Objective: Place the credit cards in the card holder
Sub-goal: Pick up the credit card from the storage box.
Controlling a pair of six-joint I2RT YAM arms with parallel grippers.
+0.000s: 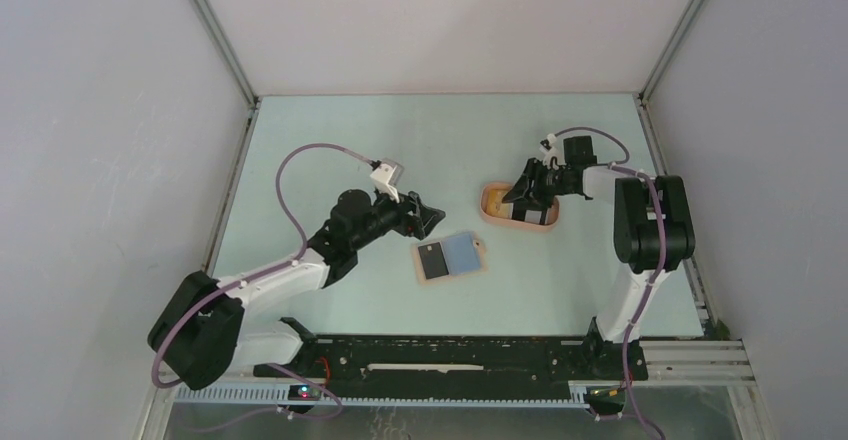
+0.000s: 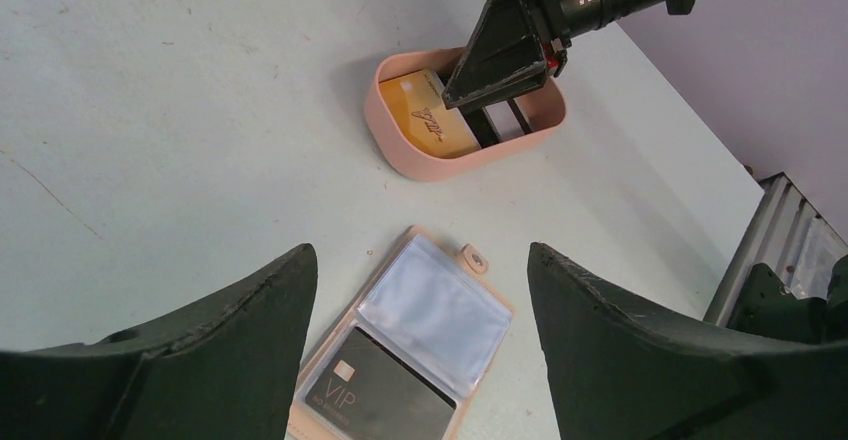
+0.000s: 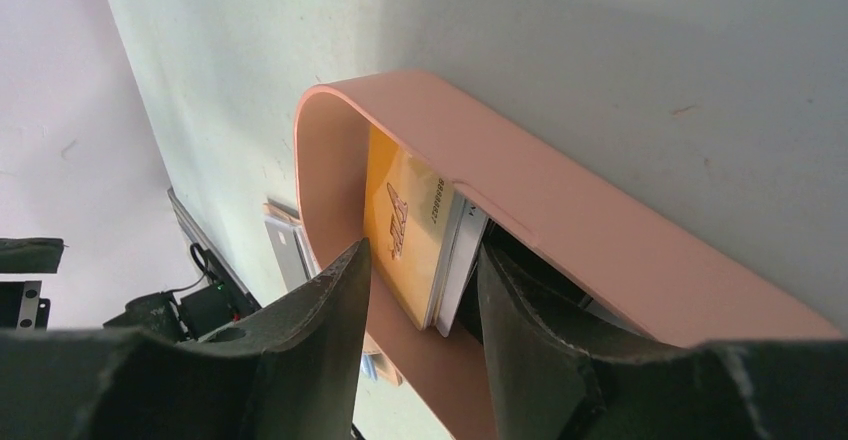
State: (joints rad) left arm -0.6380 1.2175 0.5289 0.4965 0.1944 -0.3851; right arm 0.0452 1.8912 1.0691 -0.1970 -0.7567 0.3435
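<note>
Between the right gripper's fingers, down inside the pink tray, a yellow card and a white card lean together, the yellow face toward one finger and the white card close against the other. The jaws sit partly closed on either side of this pair, but a sliver of space shows beside the yellow card, so it cannot be told whether they are actually pinching. The step in hand looks like picking a card out of the tray. Just beyond the left gripper's fingertips, the card holder lies unfolded on the table. A black card is already in one pocket, and the pale pocket beside it looks unfilled, though that is hard to tell. This gripper's fingers are spread wide and released, grasping nothing. The next move probably calls for the right fingers to close on one card alone rather than both, lift it clear of the tray wall and carry it to the free pocket. The left fingers would likely need to come down and pin the holder so it does not slide as the card's edge goes in.
</note>
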